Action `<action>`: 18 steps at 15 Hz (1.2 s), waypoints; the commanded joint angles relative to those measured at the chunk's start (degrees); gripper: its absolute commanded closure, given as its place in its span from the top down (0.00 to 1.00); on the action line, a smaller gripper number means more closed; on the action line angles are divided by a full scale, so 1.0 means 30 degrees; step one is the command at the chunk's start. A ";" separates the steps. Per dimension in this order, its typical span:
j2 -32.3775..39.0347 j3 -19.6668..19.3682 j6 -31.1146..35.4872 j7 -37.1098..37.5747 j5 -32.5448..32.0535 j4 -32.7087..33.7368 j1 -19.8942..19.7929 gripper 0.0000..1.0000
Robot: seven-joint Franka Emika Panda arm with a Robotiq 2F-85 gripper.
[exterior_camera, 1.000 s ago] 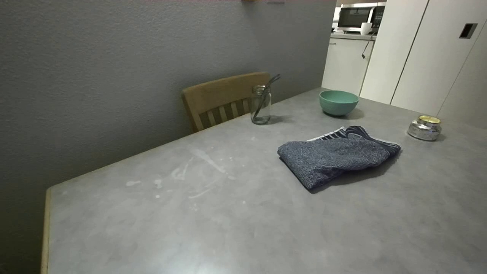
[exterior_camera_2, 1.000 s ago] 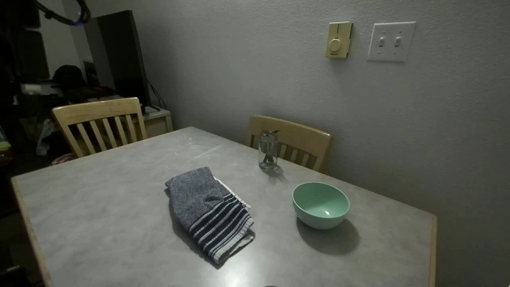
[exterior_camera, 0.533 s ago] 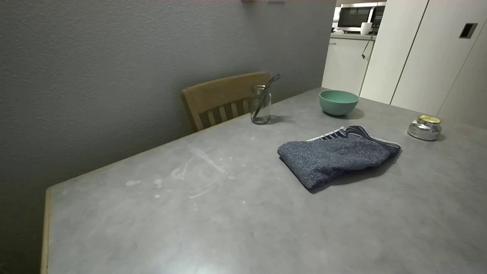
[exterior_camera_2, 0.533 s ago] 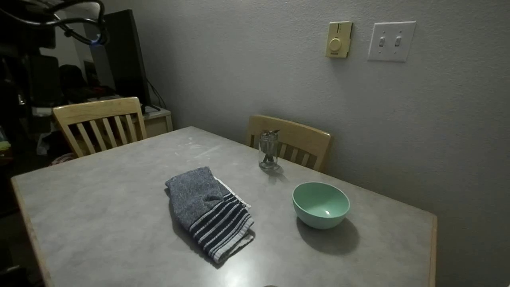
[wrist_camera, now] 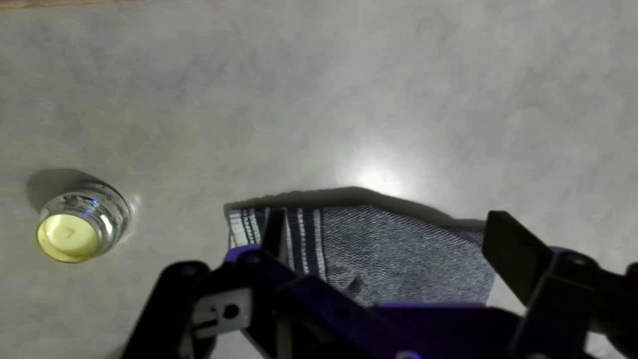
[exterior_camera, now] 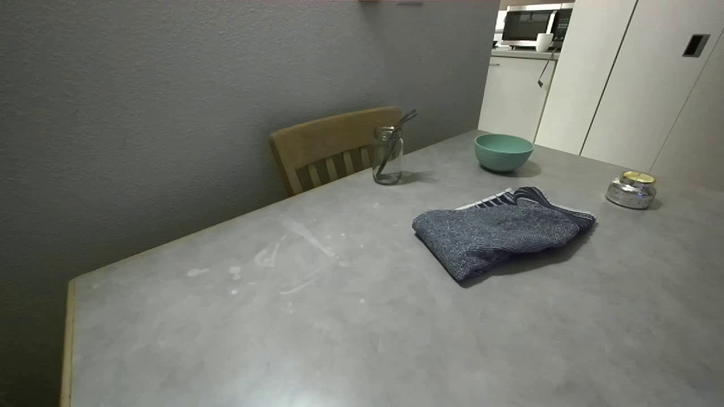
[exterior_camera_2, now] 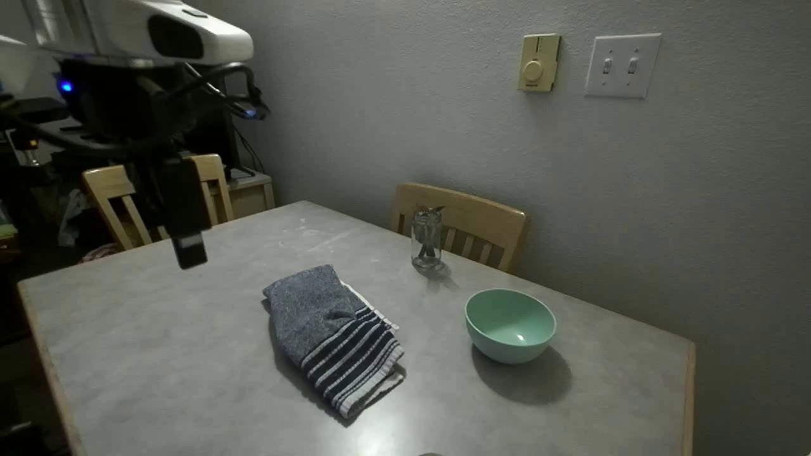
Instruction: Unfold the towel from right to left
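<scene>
The towel (exterior_camera_2: 317,316) lies folded on the table in both exterior views (exterior_camera: 498,232). It is dark blue-grey, with dark and white stripes at one short end. In the wrist view the towel (wrist_camera: 408,254) lies below the jaws, its lower part hidden by the gripper body. My gripper (wrist_camera: 387,217) is open, its fingers wide apart with nothing between them. In an exterior view the gripper (exterior_camera_2: 190,251) hangs above the table, to the left of the towel and apart from it. There only one fingertip shows clearly.
A teal bowl (exterior_camera_2: 510,326) and a glass jar with utensils (exterior_camera_2: 426,240) stand beyond the towel, near the wall side. A silver candle jar (exterior_camera: 632,190) stands near the towel's striped end, also in the wrist view (wrist_camera: 82,224). A wooden chair (exterior_camera: 334,141) stands at the table's edge.
The arm and gripper have come into an exterior view from the left, moving right toward the towel. The towel, bowl and jars have not moved.
</scene>
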 commanded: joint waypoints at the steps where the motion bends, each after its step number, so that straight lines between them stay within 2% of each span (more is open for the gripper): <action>1: 0.0891 0.0050 0.0354 -0.0445 0.0770 0.0296 -0.0826 1.00; 3: 0.2462 -0.0600 0.0539 -0.0896 0.1313 0.1110 -0.1116 1.00; 6: 0.3261 -0.0549 0.0470 -0.1027 0.1649 0.1266 -0.1038 1.00; 9: 0.5123 -0.0957 0.0701 -0.1839 0.2833 0.1992 -0.0813 1.00; 13: 0.8164 -0.0817 0.0798 -0.2563 0.3760 0.4000 -0.0895 1.00; 16: 1.0493 -0.0580 -0.0760 -0.3644 0.4245 0.6820 -0.1211 1.00; 17: 1.0822 -0.0354 -0.2073 -0.3374 0.3729 0.7697 -0.1392 1.00; 18: 0.9263 -0.0088 -0.0223 -0.2761 0.3618 0.5522 -0.1500 1.00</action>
